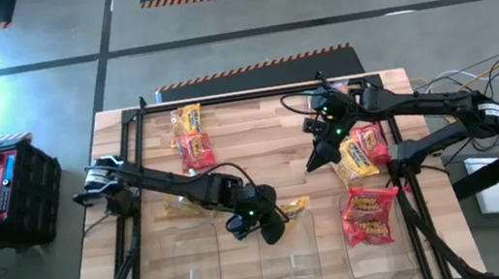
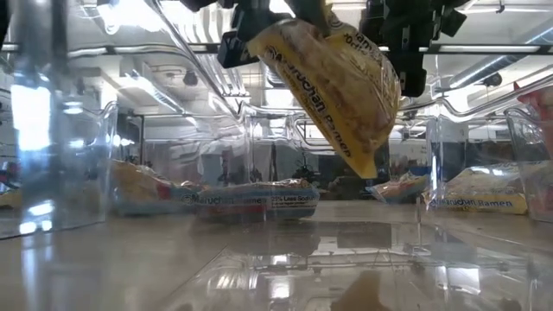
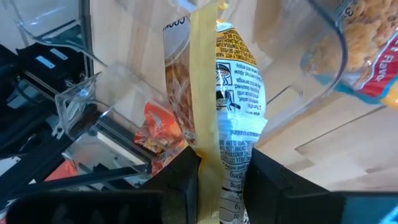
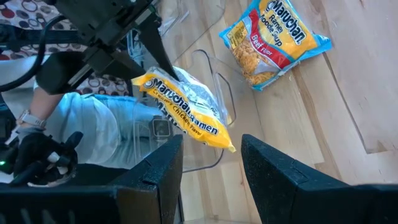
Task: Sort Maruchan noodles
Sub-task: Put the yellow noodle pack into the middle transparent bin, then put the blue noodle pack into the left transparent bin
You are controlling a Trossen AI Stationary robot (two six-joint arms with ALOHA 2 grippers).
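Three clear bins (image 1: 194, 265) stand along the table's (image 1: 260, 148) near edge; only the right bin (image 1: 378, 253) holds red packets (image 1: 370, 215). Several packets (image 1: 193, 138) lie loose, so much remains. The left gripper (image 1: 275, 216) pinches a yellow chicken ramen packet (image 1: 295, 207) above the middle bin (image 1: 289, 261). The right gripper (image 1: 316, 158), jaws parted and empty, hovers near a blue beef packet (image 1: 357, 156). Only the right wrist view shows a person's hand (image 4: 37, 155).

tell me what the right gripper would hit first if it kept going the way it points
Probably the yellow packet that the left gripper holds above the middle bin. It lies straight beyond the right gripper, whose jaws stand open and empty; depth is unclear.
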